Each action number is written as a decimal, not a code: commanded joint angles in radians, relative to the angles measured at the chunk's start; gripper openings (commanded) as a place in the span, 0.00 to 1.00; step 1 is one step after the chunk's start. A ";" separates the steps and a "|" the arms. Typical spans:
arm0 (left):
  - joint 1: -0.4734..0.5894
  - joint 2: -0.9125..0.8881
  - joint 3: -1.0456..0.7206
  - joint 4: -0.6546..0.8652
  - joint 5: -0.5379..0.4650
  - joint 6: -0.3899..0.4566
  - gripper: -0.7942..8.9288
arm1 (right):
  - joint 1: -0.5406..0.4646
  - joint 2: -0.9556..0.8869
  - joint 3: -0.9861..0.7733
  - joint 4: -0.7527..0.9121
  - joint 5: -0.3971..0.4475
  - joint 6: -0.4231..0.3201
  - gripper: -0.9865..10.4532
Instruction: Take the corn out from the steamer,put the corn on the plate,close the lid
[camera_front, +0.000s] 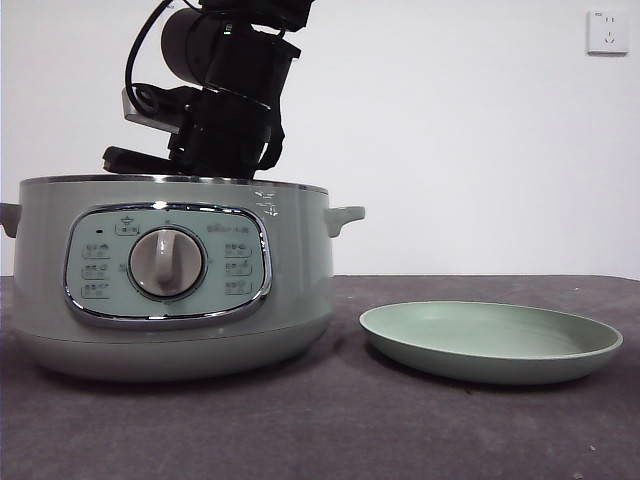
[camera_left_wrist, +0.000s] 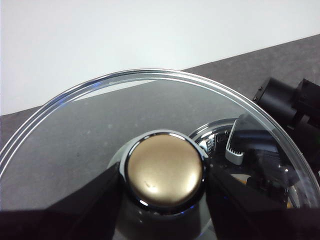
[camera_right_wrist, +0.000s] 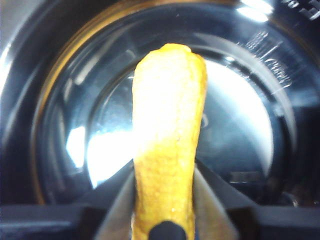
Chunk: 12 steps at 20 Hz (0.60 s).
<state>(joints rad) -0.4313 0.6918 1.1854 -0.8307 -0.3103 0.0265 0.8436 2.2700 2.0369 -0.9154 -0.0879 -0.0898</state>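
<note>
In the front view the steamer (camera_front: 170, 280) stands on the dark table (camera_front: 330, 430), its chrome-framed panel with the central dial (camera_front: 166, 263) facing the camera and its chrome rim bare of any lid. A black arm (camera_front: 225, 90) comes down from above and reaches into the steamer's open top, so its tip is hidden behind the rim. The plate (camera_front: 490, 342) lies on the table just beside the steamer, pale green and with nothing on it. A white wall socket (camera_front: 607, 32) sits high on the wall behind. In the left wrist view the left gripper (camera_left_wrist: 165, 200) has its two black jaws pressed against either side of the knob (camera_left_wrist: 165, 170) of the lid (camera_left_wrist: 90, 130); the glass lid is held up, with the table visible through it, and part of the other arm (camera_left_wrist: 290, 107) shows beyond its chrome edge. In the right wrist view the right gripper (camera_right_wrist: 162, 200) is down inside the steamer's shiny inner pot (camera_right_wrist: 240, 125), its jaws closed snugly on the corn (camera_right_wrist: 167, 130), which stands lengthwise between them, yellow-orange and bumpy, above the pot's bright bottom.
</note>
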 joint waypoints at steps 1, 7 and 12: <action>0.000 -0.011 0.014 0.045 -0.005 0.008 0.07 | 0.008 -0.014 0.001 0.002 0.014 0.014 0.08; 0.000 0.134 0.014 0.108 0.005 0.008 0.07 | -0.040 -0.328 0.001 -0.200 0.098 0.013 0.08; 0.000 0.291 0.014 0.239 0.140 0.004 0.07 | -0.199 -0.447 0.000 -0.461 0.145 0.064 0.08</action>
<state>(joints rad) -0.4313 0.9958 1.1854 -0.6392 -0.1661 0.0257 0.6430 1.8126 2.0399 -1.3579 0.0536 -0.0444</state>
